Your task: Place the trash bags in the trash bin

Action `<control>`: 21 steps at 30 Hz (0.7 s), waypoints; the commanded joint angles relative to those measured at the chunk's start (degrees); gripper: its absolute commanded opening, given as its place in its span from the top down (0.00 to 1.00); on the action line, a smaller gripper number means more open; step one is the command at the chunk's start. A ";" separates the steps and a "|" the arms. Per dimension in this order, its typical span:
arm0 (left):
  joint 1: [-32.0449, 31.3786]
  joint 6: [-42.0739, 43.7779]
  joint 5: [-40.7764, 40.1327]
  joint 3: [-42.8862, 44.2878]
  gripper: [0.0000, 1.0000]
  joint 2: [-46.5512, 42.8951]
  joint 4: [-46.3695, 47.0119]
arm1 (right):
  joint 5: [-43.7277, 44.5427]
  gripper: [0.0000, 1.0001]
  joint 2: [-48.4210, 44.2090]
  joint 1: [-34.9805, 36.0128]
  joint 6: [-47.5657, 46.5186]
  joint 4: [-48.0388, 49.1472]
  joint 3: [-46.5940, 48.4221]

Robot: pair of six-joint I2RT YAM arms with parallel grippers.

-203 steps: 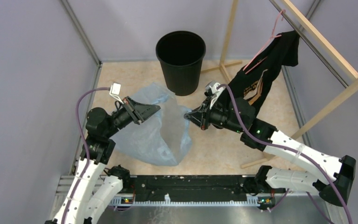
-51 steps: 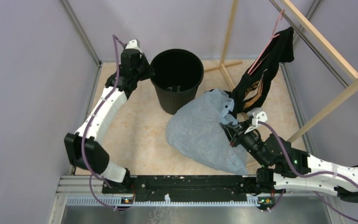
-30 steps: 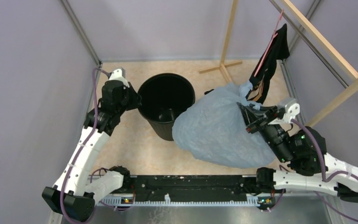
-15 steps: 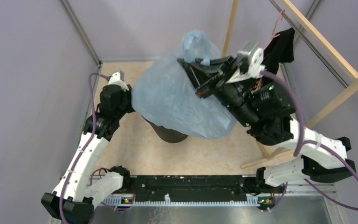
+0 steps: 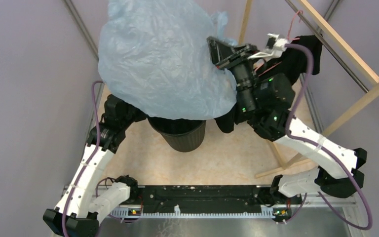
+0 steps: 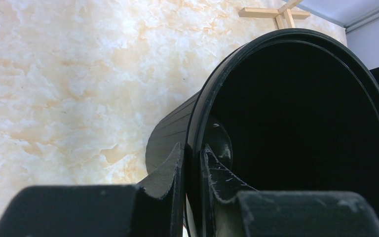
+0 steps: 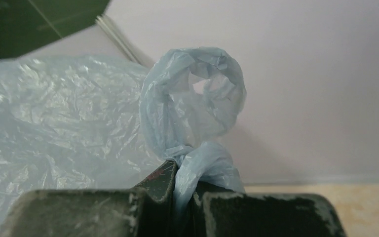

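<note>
Plastic fills part of my top view: the trash bag (image 5: pixel 163 59), a big pale blue sack of thin crinkled film, hangs high up. It spreads to the left from my right claw (image 7: pixel 182 180), which is closed tight on its twisted neck (image 7: pixel 200 163). The trash bin (image 5: pixel 180 140) stands directly below the bag, so I judge that the next move is downward. It is round, black and ribbed, with a rolled rim (image 6: pixel 256 42). My left claw (image 6: pixel 192 160) pinches this rim, one finger outside and one inside.
</note>
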 commanded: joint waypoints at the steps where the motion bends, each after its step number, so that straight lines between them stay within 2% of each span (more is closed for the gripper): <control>1: -0.16 -0.88 2.71 -1.68 0.85 0.03 -2.70 | 8.61 1.00 -3.77 -2.05 2.76 0.19 -8.59; 5: -0.16 -0.72 2.77 -1.60 0.84 -0.07 -2.75 | 8.86 1.00 -7.25 -3.95 -1.33 -3.47 -17.69; 9: -0.16 -0.57 2.80 -1.51 0.84 -0.07 -2.98 | 11.18 1.00 -13.14 -3.98 -6.74 0.53 -25.44; 11: -0.16 -0.66 2.98 -1.72 0.84 -0.17 -2.90 | 11.18 1.00 -14.31 -4.19 -10.11 1.80 -26.77; 16: -0.15 -0.43 2.69 -2.02 0.83 -0.59 -1.85 | 4.95 1.00 -13.78 -4.21 -10.66 -4.77 -25.15; 17: -0.16 -0.18 2.75 -1.89 0.80 -0.67 -1.88 | 3.37 1.00 -13.87 -4.21 -10.29 -5.22 -25.31; 21: -0.16 0.93 2.62 -0.91 0.53 -1.40 -2.87 | 1.56 1.00 -13.36 -4.21 -10.33 -5.17 -25.54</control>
